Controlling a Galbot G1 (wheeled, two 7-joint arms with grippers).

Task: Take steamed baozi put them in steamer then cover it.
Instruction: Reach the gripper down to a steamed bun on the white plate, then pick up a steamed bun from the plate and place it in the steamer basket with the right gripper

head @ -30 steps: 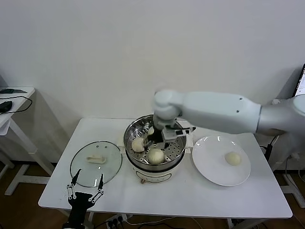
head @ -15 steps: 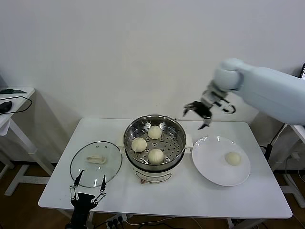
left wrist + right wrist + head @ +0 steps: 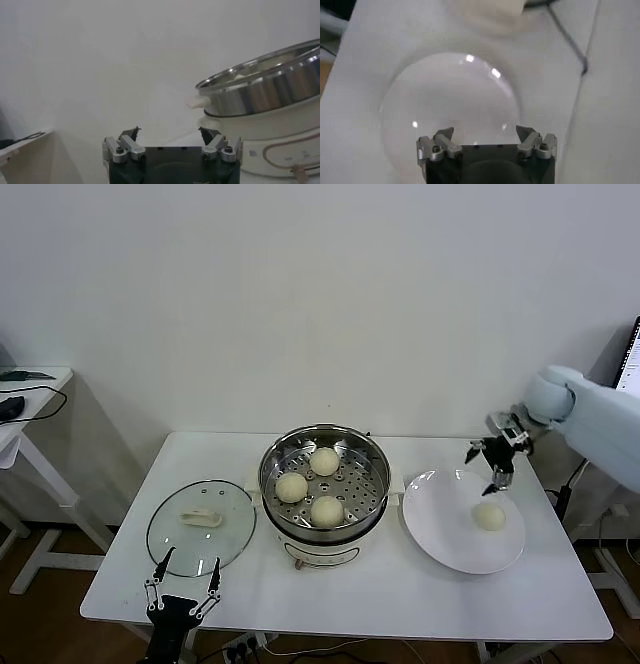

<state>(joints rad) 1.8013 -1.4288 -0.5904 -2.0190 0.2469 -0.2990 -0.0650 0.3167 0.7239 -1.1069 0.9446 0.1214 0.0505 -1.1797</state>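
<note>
The right gripper (image 3: 492, 460), jaws spread and empty, is still moving toward the last bun (image 3: 488, 515) on the plate (image 3: 440, 534), high above the table, to carry it to the steamer (image 3: 325, 481) alongside.

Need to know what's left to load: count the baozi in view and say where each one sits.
4. Three baozi lie in the steamer: rear, left, front. The fourth lies on the white plate. None appear hidden.
</note>
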